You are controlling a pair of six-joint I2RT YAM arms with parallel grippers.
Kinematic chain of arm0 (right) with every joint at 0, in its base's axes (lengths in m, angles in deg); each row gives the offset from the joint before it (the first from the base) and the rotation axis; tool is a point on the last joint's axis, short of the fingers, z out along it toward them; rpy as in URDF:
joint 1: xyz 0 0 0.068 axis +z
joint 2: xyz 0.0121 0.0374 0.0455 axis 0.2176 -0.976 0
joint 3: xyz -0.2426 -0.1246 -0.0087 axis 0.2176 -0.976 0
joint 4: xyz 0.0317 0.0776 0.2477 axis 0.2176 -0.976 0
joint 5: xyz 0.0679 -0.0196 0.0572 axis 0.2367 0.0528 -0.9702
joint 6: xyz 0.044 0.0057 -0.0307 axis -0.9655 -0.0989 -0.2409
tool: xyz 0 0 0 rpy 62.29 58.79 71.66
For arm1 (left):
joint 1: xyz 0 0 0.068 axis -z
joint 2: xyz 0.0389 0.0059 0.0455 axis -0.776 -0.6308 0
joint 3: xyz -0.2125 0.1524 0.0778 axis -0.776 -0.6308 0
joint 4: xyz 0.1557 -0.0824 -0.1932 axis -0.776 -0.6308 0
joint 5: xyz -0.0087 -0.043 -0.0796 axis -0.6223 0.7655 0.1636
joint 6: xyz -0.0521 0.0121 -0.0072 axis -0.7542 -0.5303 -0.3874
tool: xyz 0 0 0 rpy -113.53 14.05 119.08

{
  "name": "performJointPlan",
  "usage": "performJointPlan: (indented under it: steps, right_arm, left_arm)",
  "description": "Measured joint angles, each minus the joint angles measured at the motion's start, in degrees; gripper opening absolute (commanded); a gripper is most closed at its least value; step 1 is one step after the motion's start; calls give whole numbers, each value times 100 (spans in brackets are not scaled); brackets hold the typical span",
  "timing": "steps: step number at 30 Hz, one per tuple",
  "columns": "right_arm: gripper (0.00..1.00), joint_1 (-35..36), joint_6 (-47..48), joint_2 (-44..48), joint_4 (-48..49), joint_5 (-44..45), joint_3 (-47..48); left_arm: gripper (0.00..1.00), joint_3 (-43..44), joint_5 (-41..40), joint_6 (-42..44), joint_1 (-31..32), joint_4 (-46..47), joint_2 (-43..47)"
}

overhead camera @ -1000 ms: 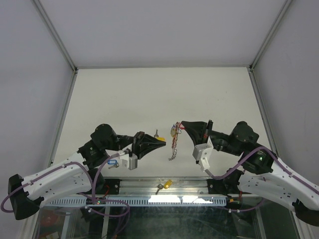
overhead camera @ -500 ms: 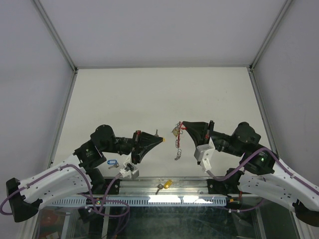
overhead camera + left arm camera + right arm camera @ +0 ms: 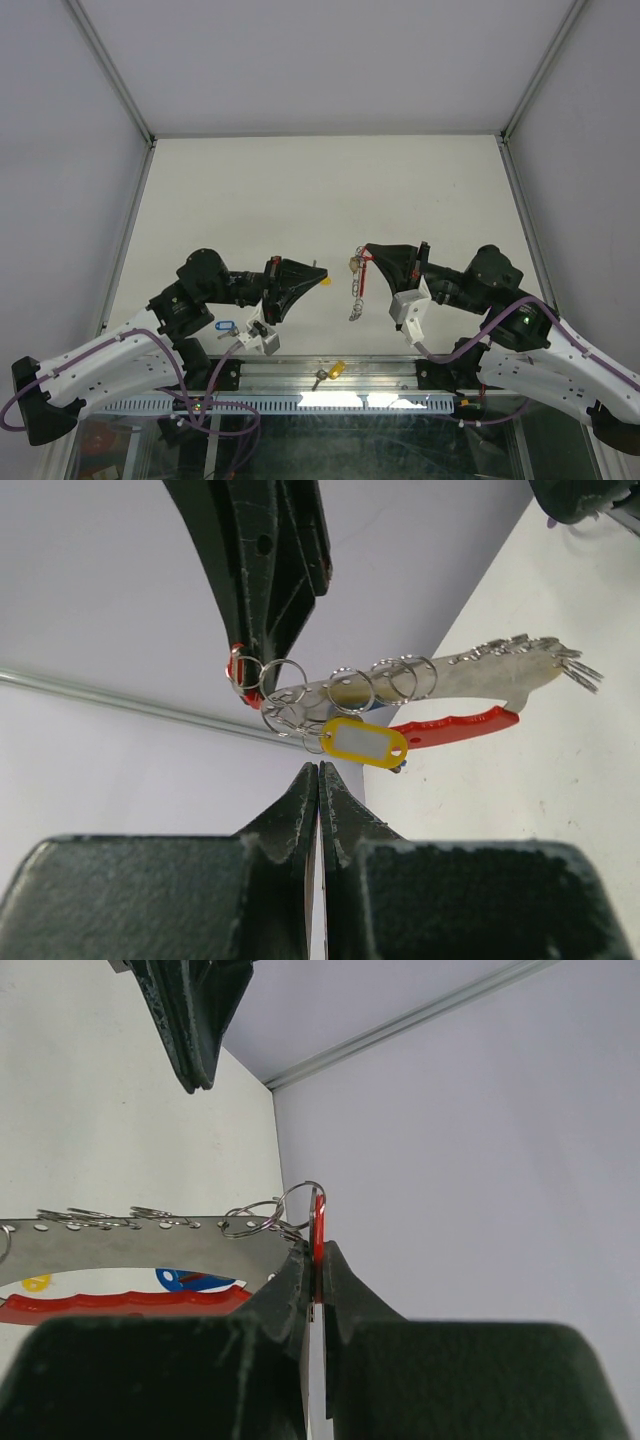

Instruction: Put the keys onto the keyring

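Observation:
My right gripper (image 3: 362, 253) is shut on the end of the keyring (image 3: 355, 290), which hangs down from it above the table. In the right wrist view the right gripper (image 3: 316, 1250) pinches the red band end, and the silver plate with rings (image 3: 150, 1235) runs left. My left gripper (image 3: 320, 273) is shut on nothing above a yellow-tagged key (image 3: 325, 281), a short way left of the keyring. In the left wrist view the left gripper (image 3: 319, 772) is closed just below a yellow tag (image 3: 365, 742), which lies against the keyring's rings (image 3: 350, 690) and red band (image 3: 455, 725).
A blue-tagged key (image 3: 222, 326) lies on the table under the left arm. Another yellow-tagged key (image 3: 330, 372) lies on the metal rail at the near edge. White walls enclose the table on the left, back and right.
My left wrist has rolled and its tip has shifted a little towards the keyring. The keyring has swung from slanting left to hanging nearly straight down. The right gripper has barely moved.

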Motion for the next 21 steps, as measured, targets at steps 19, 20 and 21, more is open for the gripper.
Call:
performJointPlan:
  steps: [19, 20, 21]
  right_arm:
    - [0, 0, 83, 0, -35, -85, 0]
    - [0, 0, 111, 0, -35, -103, 0]
    - [0, 0, 138, 0, -37, -116, 0]
  left_arm:
    - [37, -74, -79, -916, 0, 481, -42]
    - [41, -74, -127, -1062, 0, 509, -63]
    - [44, -74, -175, -1342, 0, 573, -94]
